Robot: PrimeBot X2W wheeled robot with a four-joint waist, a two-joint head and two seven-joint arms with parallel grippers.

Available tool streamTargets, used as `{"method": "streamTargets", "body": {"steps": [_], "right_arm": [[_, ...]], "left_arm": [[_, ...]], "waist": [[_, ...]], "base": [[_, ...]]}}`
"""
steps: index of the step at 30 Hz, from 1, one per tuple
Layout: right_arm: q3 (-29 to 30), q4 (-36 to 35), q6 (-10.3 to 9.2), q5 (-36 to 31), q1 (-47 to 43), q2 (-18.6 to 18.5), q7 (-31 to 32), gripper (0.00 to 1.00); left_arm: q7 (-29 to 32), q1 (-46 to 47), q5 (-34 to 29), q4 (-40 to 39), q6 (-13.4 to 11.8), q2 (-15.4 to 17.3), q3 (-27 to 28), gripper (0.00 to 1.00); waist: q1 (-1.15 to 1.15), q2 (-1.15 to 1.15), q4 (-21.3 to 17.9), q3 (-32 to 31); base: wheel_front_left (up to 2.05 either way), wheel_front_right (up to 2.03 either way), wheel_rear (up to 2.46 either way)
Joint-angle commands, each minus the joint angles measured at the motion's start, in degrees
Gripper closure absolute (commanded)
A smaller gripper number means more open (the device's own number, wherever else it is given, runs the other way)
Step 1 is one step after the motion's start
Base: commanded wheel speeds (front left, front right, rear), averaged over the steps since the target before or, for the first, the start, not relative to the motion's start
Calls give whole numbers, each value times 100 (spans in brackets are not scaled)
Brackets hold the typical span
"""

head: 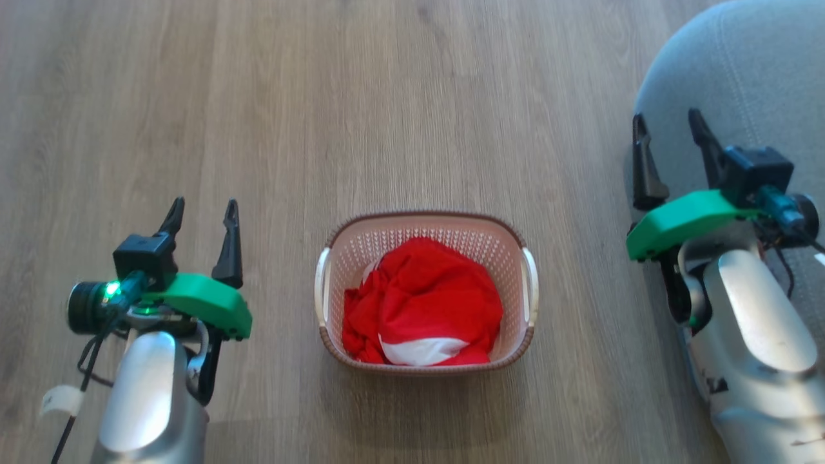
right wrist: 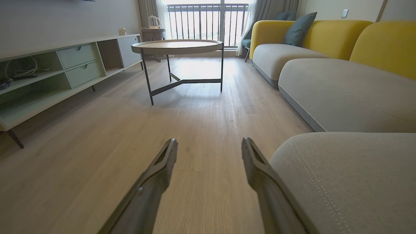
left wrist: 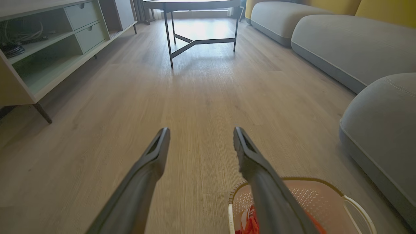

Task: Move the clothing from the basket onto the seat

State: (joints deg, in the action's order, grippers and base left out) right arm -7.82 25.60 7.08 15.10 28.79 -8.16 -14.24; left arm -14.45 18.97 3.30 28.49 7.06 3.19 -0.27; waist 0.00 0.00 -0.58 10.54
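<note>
Red clothing (head: pixel 422 303) with a white stripe lies bunched inside the basket (head: pixel 451 235) on the wooden floor (head: pixel 387 96), between your two claws. Your left claw (head: pixel 203 204) and right claw (head: pixel 666 117) both gape wide and empty, the right one at the edge of the grey seat (head: pixel 741 64).

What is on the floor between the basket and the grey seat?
Nothing: the head view shows bare wooden floor between the basket and the seat.

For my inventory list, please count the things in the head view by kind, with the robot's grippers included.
Basket: 1
Garment: 1
Seat: 1
Grippers: 2, left gripper and right gripper
Total: 5
</note>
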Motion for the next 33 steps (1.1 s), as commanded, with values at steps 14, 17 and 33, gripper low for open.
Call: {"method": "streamTargets", "body": {"steps": [14, 17, 33], "right_arm": [[49, -803, 41, -190, 721, 131, -75, 0], [50, -945, 41, -219, 850, 149, -75, 0], [-38, -1412, 41, -345, 1655, 197, -75, 0]], "left_arm": [[-55, 666, 120, -163, 33, -3, -285, 0], [-55, 780, 133, -161, 37, -12, -439, 0], [-55, 1633, 340, -118, 42, 6, -1689, 0]], "waist": [[0, 0, -193, 1319], [0, 0, -241, 1612], [0, 0, -474, 3080]], "base": [[0, 0, 0], [0, 0, 0], [0, 0, 0]]}}
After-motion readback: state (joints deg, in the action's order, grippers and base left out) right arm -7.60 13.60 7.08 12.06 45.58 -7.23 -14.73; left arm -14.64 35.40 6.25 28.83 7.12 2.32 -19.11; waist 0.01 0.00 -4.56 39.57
